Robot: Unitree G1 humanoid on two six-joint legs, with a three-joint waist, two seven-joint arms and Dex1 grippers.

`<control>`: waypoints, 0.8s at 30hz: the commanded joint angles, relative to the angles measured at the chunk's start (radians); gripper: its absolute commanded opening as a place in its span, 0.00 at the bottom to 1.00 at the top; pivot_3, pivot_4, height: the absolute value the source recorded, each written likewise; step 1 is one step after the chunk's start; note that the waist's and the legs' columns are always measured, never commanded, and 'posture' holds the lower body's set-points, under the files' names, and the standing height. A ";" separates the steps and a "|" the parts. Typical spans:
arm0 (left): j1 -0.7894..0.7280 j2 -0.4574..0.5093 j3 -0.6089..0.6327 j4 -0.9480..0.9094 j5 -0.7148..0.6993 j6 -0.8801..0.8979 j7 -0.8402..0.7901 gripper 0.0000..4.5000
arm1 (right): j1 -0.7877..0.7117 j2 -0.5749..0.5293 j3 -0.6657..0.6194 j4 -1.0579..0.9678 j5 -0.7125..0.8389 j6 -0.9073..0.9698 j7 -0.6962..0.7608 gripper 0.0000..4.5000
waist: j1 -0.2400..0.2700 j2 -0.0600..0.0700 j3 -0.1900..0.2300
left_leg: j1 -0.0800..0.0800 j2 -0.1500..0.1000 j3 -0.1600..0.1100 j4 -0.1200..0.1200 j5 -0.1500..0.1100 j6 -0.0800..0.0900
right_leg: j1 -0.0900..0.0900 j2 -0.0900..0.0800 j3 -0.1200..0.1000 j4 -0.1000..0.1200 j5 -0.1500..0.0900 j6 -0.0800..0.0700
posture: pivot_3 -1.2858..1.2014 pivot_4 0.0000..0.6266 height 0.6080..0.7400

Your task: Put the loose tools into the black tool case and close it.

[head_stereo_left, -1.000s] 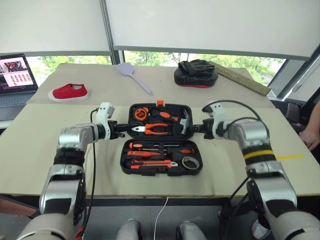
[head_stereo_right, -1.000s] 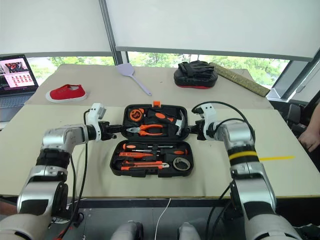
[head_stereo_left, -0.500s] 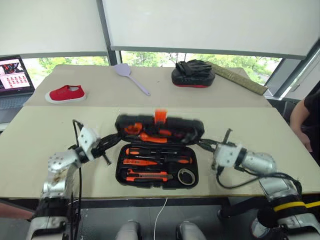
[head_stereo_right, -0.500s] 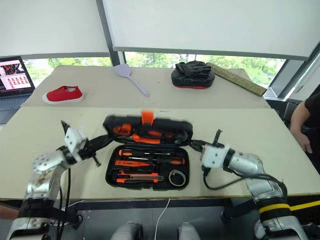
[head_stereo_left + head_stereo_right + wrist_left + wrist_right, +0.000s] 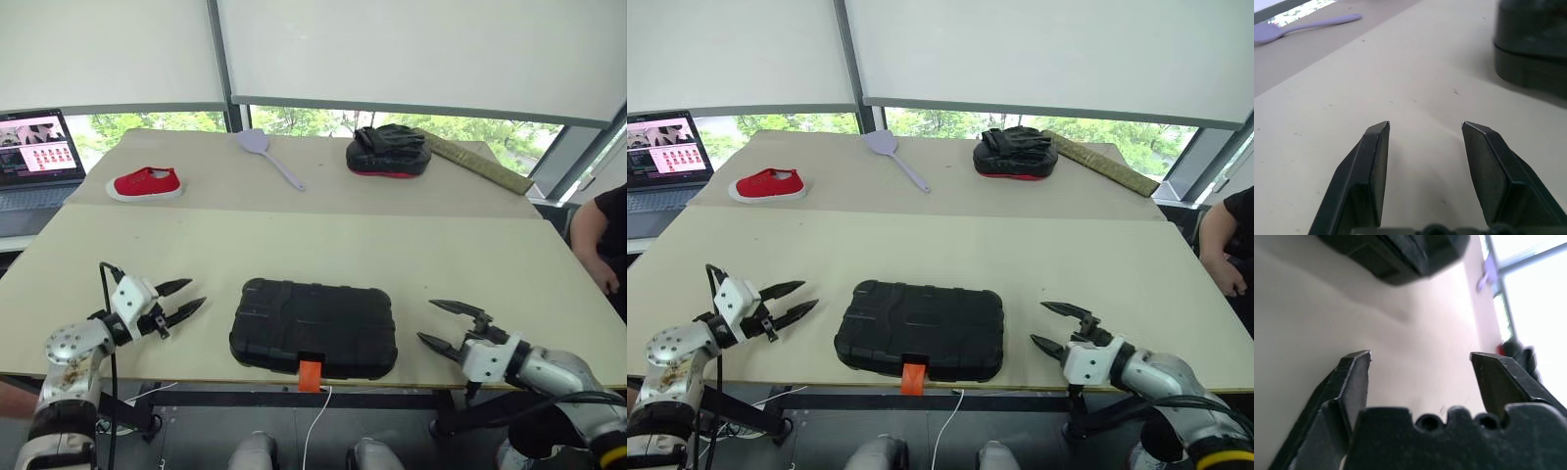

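The black tool case [image 5: 313,328] lies shut near the table's front edge, its orange latch [image 5: 310,374] facing me. The loose tools are hidden. My left gripper [image 5: 196,293] hovers just left of the case, open and empty, with its fingers pointing toward the case. Right of the case, my right gripper [image 5: 425,321] also stands open with nothing between its fingers. The left wrist view shows the left gripper [image 5: 1425,125] over bare table with the case [image 5: 1533,44] a short way off. In the right wrist view a corner of the case [image 5: 1396,254] lies beyond the right gripper [image 5: 1420,355].
A red shoe [image 5: 145,183], a purple spatula [image 5: 269,157] and a black-and-red mitt [image 5: 387,150] lie on the far table. A laptop [image 5: 39,147] stands at the far left. A long flat strip [image 5: 480,162] lies at the back right. A person [image 5: 598,235] sits at the right edge.
The case's lid has swung down and the case is now shut. Both grippers have drawn back from its sides toward the near edge and opened.
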 commanded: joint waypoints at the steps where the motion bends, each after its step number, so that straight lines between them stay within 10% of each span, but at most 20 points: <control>1: -0.138 -0.011 -0.044 0.001 0.002 0.127 0.008 0.40 | 0.117 -0.097 0.003 -0.291 0.356 0.249 0.218 0.48 | 0.002 0.000 0.000 | 0.000 0.000 0.000 0.000 0.000 0.000 | 0.000 0.000 0.000 0.001 0.000 0.000 | 0.52 0.24 1.00; 5: -0.250 -0.040 -0.104 0.026 0.040 0.196 0.002 0.03 | 0.183 -0.154 0.007 -0.492 0.466 0.462 0.300 0.16 | -0.001 -0.002 -0.001 | 0.000 0.000 -0.002 0.002 0.000 0.000 | 0.000 0.001 -0.001 0.000 0.000 0.001 | 0.52 0.24 1.00; 7: -0.320 -0.053 -0.163 0.076 0.087 0.221 -0.027 0.00 | 0.178 -0.167 0.049 -0.569 0.467 0.580 0.326 0.01 | -0.003 -0.002 -0.001 | 0.000 0.000 -0.002 0.002 0.000 0.000 | -0.001 0.002 0.000 0.000 -0.003 0.005 | 0.52 0.24 1.00; 24: -0.419 -0.073 -0.264 0.259 0.166 0.239 -0.230 0.00 | -0.307 0.216 0.206 -0.301 0.118 0.715 0.253 0.01 | -0.009 -0.011 0.002 | -0.012 0.001 -0.004 0.006 0.000 0.000 | -0.012 0.004 -0.002 0.004 0.000 0.002 | 0.52 0.24 1.00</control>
